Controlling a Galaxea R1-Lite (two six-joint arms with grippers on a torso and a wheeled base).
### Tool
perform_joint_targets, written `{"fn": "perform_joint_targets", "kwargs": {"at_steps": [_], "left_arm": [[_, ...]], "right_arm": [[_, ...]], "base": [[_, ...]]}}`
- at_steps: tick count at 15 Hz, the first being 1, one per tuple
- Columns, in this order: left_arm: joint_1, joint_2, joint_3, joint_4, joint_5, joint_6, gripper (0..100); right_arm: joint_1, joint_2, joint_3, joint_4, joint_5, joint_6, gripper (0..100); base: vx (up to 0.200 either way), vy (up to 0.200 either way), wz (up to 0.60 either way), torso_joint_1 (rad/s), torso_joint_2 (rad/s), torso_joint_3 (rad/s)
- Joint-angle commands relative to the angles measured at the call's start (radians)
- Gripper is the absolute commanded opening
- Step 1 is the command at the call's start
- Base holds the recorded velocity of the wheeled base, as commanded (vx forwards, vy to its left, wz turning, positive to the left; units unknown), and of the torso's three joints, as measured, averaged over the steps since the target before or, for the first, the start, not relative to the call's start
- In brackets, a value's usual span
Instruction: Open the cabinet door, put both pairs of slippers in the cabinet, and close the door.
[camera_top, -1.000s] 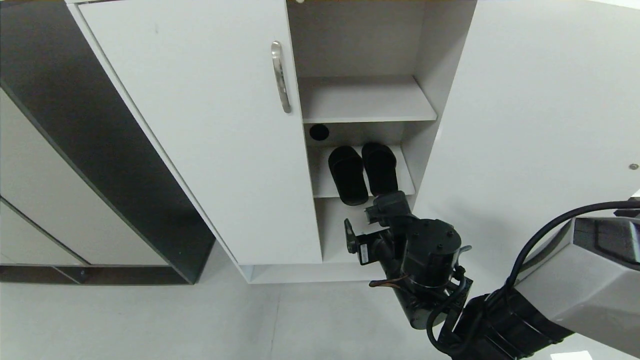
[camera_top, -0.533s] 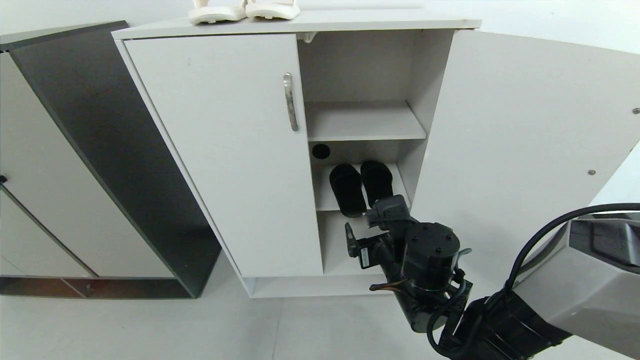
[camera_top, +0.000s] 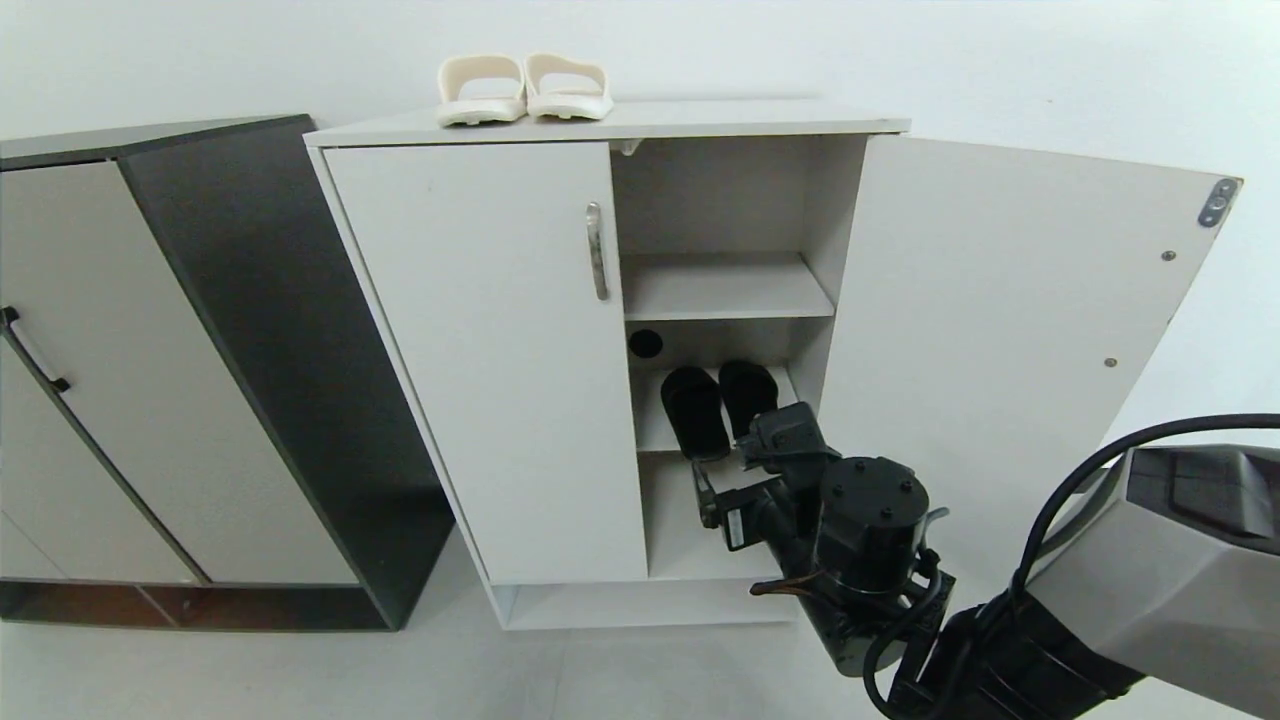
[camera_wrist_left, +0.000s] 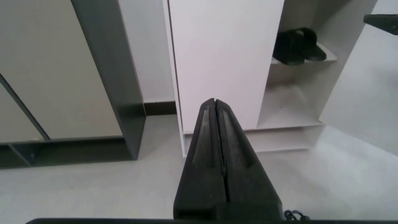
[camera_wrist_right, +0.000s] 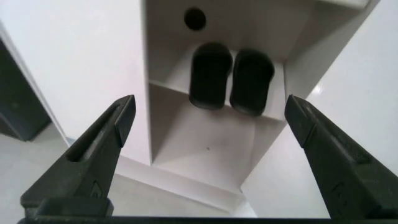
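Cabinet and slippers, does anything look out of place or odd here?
Yes. The white slippers sit on top of the cabinet, not inside it. The black slippers are on a shelf inside, but their ends poke past its front edge. The right door stands open.

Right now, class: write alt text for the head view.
A white two-door cabinet has its right door open, a pair of black slippers on the middle shelf and a pair of cream slippers on top. The robot's open right hand hovers before it.
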Motion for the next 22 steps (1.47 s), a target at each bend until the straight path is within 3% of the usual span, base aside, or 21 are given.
{"fn": "perform_joint_targets", "kwargs": {"at_steps": [1, 20, 22], "left_arm": [[0.000, 0.001, 0.000, 0.000, 0.001, -0.001, 0], [0.000, 0.001, 0.000, 0.000, -0.001, -0.002, 0], [0.000, 0.001, 0.000, 0.000, -0.001, -0.002, 0]], "right_arm": [[-0.003, 0.003, 0.018, -0.004, 0.007, -0.001, 100], [-0.026, 0.010, 0.061, -0.018, 0.007, -0.004, 100], [-0.026, 0.010, 0.071, -0.030, 0.030, -0.004, 100]], "base": [[0.000, 0.000, 0.00, -0.002, 0.00, 0.129], [0.000, 0.200, 0.00, 0.004, 0.00, 0.012], [0.000, 0.000, 0.00, 0.000, 0.00, 0.000]]}}
